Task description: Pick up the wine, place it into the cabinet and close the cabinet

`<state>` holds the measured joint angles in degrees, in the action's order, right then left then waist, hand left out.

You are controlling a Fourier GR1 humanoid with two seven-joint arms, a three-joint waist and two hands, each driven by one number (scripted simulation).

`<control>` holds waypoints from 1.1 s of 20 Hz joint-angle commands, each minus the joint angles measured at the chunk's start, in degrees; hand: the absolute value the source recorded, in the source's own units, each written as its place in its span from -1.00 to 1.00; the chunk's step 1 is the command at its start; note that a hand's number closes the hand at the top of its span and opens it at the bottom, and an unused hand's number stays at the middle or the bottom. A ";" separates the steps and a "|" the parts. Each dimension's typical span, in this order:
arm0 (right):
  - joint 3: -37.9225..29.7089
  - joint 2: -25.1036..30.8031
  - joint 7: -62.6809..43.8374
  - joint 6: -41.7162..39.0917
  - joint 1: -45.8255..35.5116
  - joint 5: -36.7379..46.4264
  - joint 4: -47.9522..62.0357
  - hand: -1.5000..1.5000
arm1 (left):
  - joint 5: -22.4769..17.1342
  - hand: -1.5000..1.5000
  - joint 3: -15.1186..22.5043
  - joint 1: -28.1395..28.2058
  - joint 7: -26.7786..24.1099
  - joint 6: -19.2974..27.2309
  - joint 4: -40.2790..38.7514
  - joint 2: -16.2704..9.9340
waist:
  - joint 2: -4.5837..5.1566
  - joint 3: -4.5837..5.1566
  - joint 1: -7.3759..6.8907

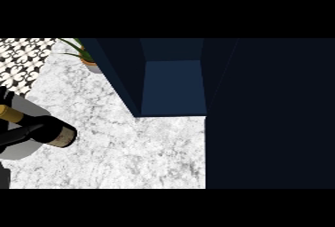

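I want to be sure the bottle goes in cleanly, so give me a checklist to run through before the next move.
1. Wine bottle held: not yet, the left hand is still open round it at the view's left edge.
2. Cabinet open: ok, its blue inside shows.
3. Space inside the cabinet: ok, nothing shows on the visible shelf.
4. Counter between bottle and cabinet: ok, bare marble.
5. Potted plant out of the way: ok, it stands behind the cabinet's left wall.
6. Right hand ready for the door: cannot tell, it is not in view.
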<state>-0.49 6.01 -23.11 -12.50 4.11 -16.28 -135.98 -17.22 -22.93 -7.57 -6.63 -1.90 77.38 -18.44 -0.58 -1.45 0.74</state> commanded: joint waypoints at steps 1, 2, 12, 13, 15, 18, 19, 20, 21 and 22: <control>0.07 -0.27 0.25 0.15 0.10 0.26 -0.81 -1.00 | -0.75 -1.00 -3.16 4.48 -0.14 0.14 -9.52 0.52 | 0.91 1.58 -0.37; 1.53 -0.76 -1.54 1.88 -1.25 1.98 -2.17 -1.00 | -0.45 -1.00 -3.46 2.67 -0.66 0.76 -10.85 0.07 | 0.98 1.67 -0.13; 0.44 -0.23 0.70 0.18 0.01 1.43 -0.06 -1.00 | 0.71 -1.00 -2.73 1.96 -5.86 -0.22 -17.84 1.51 | 1.01 1.58 0.12; 1.91 -0.71 2.42 -0.89 1.66 2.88 -0.23 -1.00 | -0.07 -1.00 -3.04 2.87 -8.03 -1.94 -19.19 2.10 | 0.99 1.60 0.17; 0.59 -0.12 1.34 -0.23 -0.87 1.88 1.12 -1.00 | 0.52 -1.00 -3.27 -0.58 -7.57 -1.65 -22.72 0.33 | 1.15 1.61 0.30; 0.44 -0.27 2.38 -0.48 -0.71 2.57 1.80 -1.00 | 1.86 -1.00 -2.34 -0.18 -11.33 -1.29 -24.79 2.24 | 1.18 1.60 0.33; -0.94 0.32 0.52 0.28 -1.86 0.64 0.66 -1.00 | 0.05 -1.00 -3.80 0.03 -10.62 -3.46 -26.24 0.66 | 1.24 1.67 0.34; 1.90 -1.08 1.11 0.40 0.07 2.69 -0.64 -1.00 | -0.48 -1.00 -4.51 -0.06 -10.41 -3.67 -26.34 -0.10 | 1.07 1.66 0.38; 1.27 -0.88 1.54 0.02 0.66 2.34 -0.19 -1.00 | -0.17 -1.00 -3.93 -0.74 -10.04 -2.24 -26.36 1.27 | 1.09 1.61 0.59; 1.29 -1.12 2.22 -0.02 0.27 2.70 1.00 -1.00 | -0.36 -1.00 -4.34 -0.38 -11.82 -3.55 -27.45 0.81 | 1.28 1.66 0.46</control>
<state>0.56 5.35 -21.60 -12.50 4.00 -14.12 -135.57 -16.17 -23.46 -9.69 -19.37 -6.16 60.68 -16.85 -0.50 -1.62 1.32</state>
